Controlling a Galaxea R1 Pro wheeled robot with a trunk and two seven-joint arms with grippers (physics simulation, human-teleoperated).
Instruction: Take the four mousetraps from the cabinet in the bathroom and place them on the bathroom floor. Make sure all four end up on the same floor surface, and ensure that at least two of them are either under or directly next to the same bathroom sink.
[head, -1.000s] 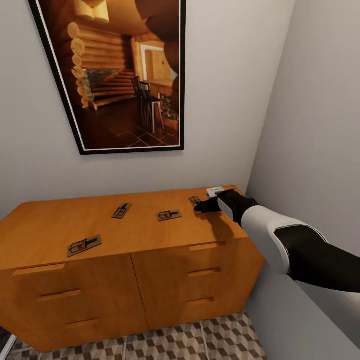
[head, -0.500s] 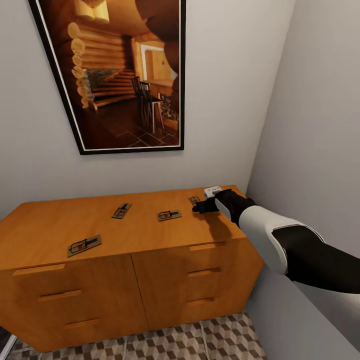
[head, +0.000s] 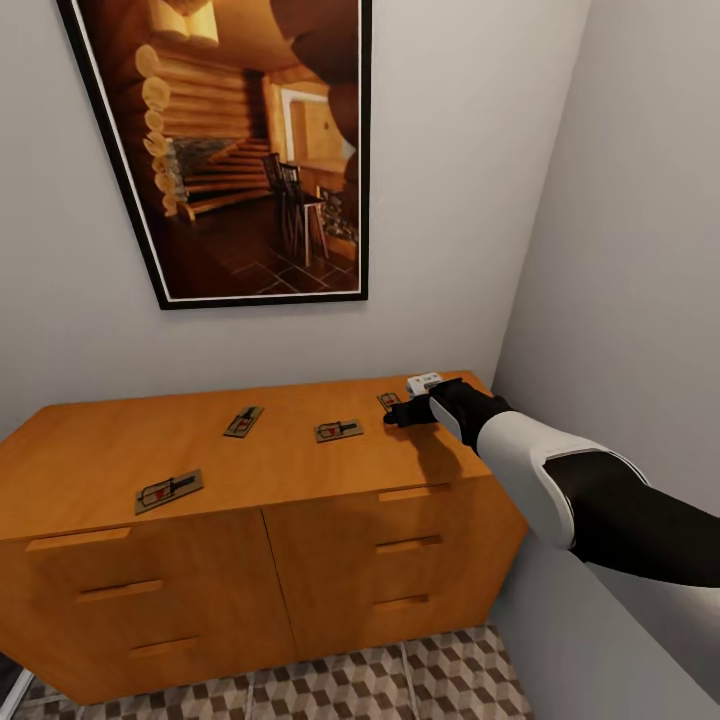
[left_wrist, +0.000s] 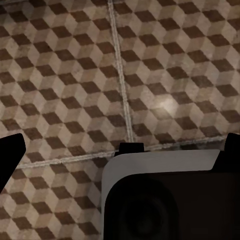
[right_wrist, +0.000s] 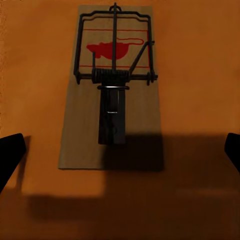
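Right pincer (head: 395, 413) over the far-right mousetrap (head: 388, 401) on the cabinet (head: 300, 480).

Its fingers spread wide, holding nothing; in the right wrist view that mousetrap (right_wrist: 111, 85) lies flat between the dark tips, half shadowed. Three more mousetraps (head: 338, 430) (head: 243, 421) (head: 168, 490) lie leftward along the cabinet top, well apart. A framed picture (head: 250, 140) hangs above the cabinet; a side wall (head: 640, 250) crowds its right end. The bathroom floor (head: 400, 685) shows below the cabinet. Left pincer (left_wrist: 120, 150) hangs open over the tiles, empty.
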